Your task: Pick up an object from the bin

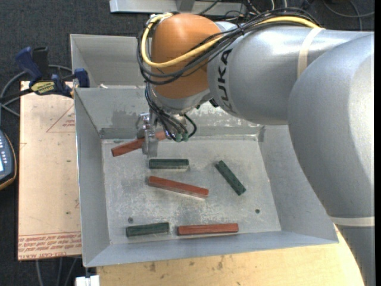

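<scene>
So the arm's two-finger gripper is down in the upper-left corner of the grey metal bin, clenched on a long flat reddish-brown stick that pokes out either side of its fingers. A short dark green stick lies just below it, and a second reddish-brown stick sits past that.
</scene>
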